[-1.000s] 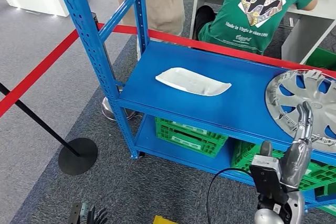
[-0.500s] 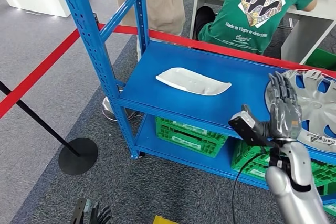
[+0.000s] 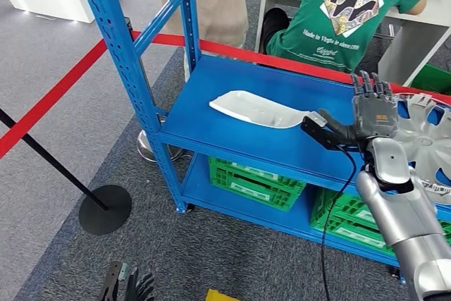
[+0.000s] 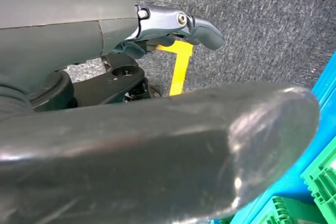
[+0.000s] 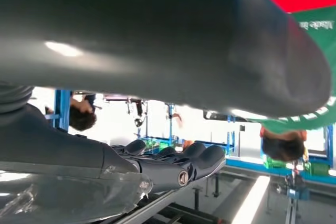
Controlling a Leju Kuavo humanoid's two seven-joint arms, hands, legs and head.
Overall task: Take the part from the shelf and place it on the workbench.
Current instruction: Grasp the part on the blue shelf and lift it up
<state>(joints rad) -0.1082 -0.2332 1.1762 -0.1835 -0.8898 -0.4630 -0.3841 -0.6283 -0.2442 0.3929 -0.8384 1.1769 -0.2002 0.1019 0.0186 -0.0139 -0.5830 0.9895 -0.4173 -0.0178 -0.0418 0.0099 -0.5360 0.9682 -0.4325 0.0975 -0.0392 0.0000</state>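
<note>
A flat white plastic part (image 3: 258, 109) lies on the blue shelf (image 3: 228, 135), near its middle. A silver wheel cover (image 3: 425, 142) rests on the same shelf at the right. My right hand (image 3: 373, 108) is raised above the shelf between the two, fingers spread and pointing up, holding nothing; its thumb reaches toward the white part's right tip. In the right wrist view the thick thumb (image 5: 166, 35) and dark fingers (image 5: 178, 166) stand apart. My left hand (image 3: 130, 288) hangs low at the bottom edge over the carpet, and its fingers (image 4: 178, 24) hold nothing.
Green crates (image 3: 255, 182) sit on the lower shelf. A blue upright post (image 3: 127, 68) stands at the shelf's left corner. A red barrier tape (image 3: 58, 93) and a black stanchion base (image 3: 104, 209) are at left. Two people (image 3: 340, 12) are behind the shelf.
My right arm has risen from below the shelf edge and swung left and forward, bringing the hand over the shelf beside the white part. The left hand barely moved.
</note>
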